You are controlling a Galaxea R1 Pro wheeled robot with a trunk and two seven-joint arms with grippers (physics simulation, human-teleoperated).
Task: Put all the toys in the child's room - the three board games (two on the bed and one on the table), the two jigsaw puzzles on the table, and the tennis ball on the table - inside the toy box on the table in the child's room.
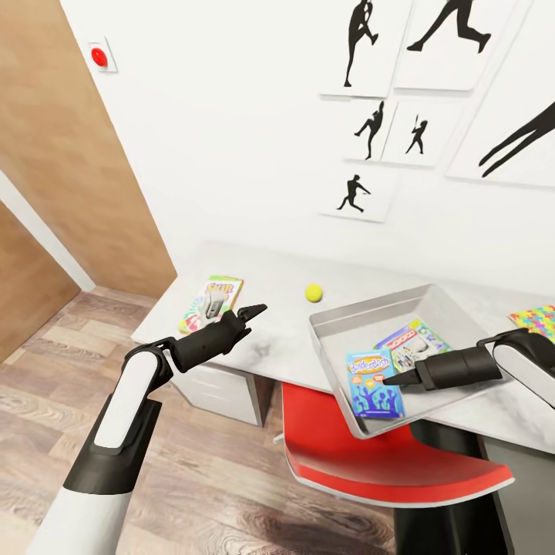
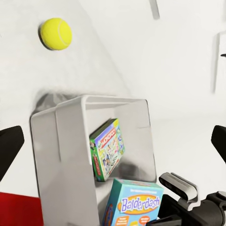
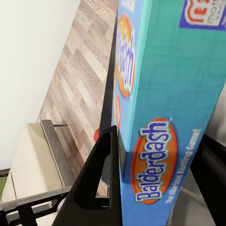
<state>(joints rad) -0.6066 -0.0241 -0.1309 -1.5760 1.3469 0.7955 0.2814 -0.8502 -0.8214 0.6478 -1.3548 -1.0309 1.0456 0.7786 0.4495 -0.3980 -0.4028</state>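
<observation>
r pincer [image 1: 393,379] clamps flat blue balderdash card box [image 1: 374,383] inside light grey toy box [image 1: 331,348] on pale worktop [image 1: 270,339]; release next. l pincer [image 1: 258,310] wide, empty, near yellow-green tennis ball [image 1: 314,292].

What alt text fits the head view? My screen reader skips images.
Two robot arms reach over a pale table; the right gripper holds a blue Balderdash box inside a grey toy box. A tennis ball lies nearby.
</observation>
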